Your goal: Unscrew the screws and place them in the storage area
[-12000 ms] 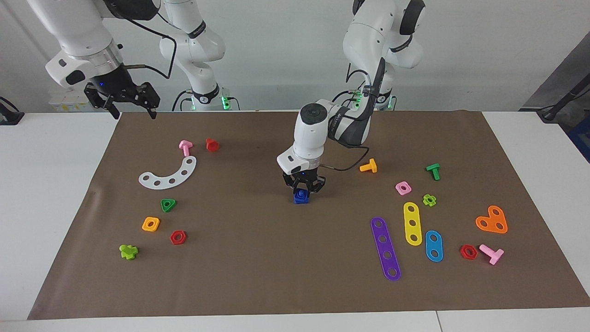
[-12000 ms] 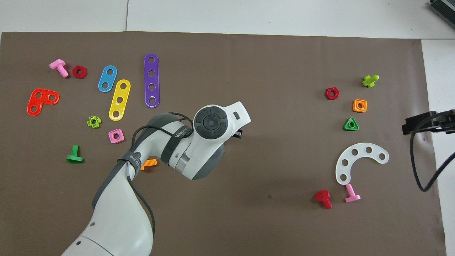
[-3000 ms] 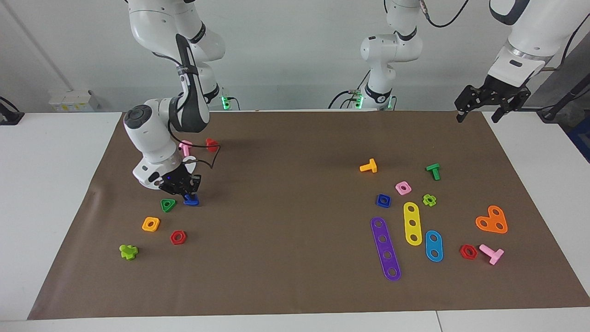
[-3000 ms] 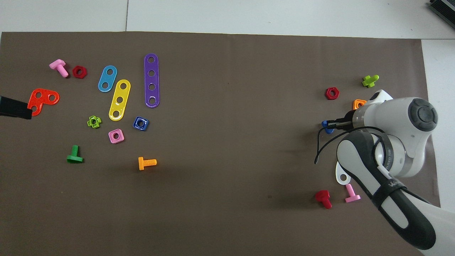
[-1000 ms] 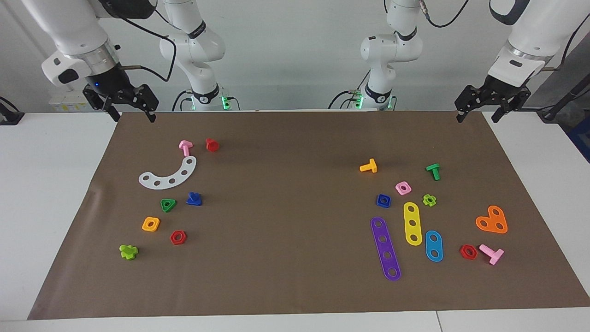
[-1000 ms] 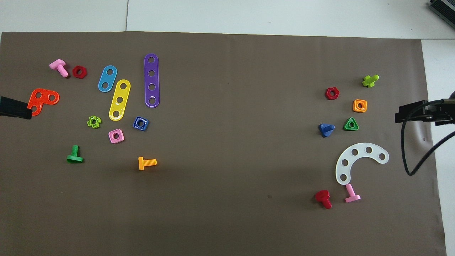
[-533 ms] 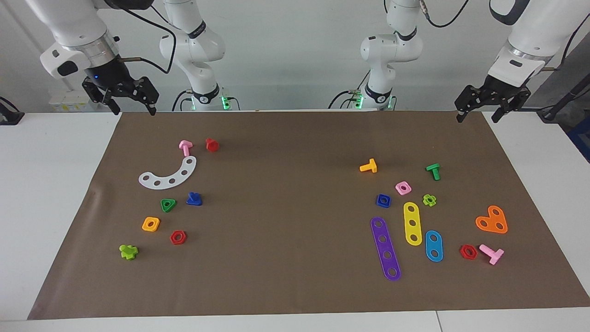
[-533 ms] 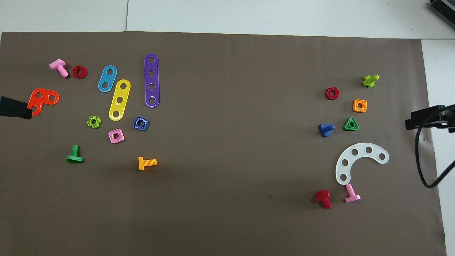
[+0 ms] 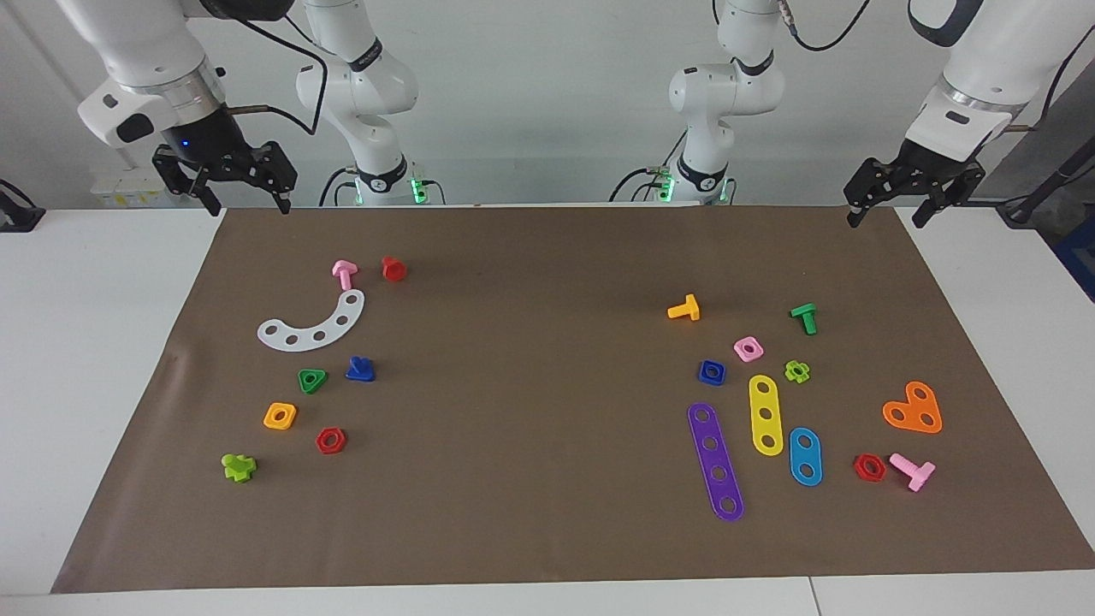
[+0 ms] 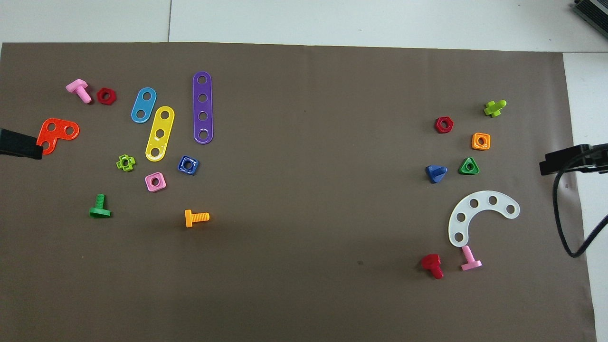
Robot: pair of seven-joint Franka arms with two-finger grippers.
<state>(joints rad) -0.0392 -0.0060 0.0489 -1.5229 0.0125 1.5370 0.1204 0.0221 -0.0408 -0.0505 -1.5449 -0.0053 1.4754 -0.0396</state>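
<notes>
The dark-blue screw (image 9: 360,369) (image 10: 436,173) lies free on the brown mat in the storage area (image 9: 376,338), at the right arm's end of the table. It is beside the green triangular nut (image 9: 312,380) and a little farther from the robots than the white curved strip (image 9: 312,323) (image 10: 479,216). My right gripper (image 9: 246,203) hangs open and empty over the mat's corner nearest its base; one of its fingers (image 10: 558,163) shows in the overhead view. My left gripper (image 9: 884,218) waits open and empty over the other near corner.
An orange nut (image 9: 280,416), red nut (image 9: 330,441), lime bolt (image 9: 239,467), pink bolt (image 9: 344,274) and red bolt (image 9: 393,269) surround the strip. At the left arm's end lie the blue square nut (image 9: 711,372), purple strip (image 9: 715,461), yellow strip (image 9: 766,415) and orange bolt (image 9: 684,308).
Three seconds ago my right gripper was down at the blue screw; it has let go and risen to the mat's corner, shifting only slightly over the last second. The screw stays put.
</notes>
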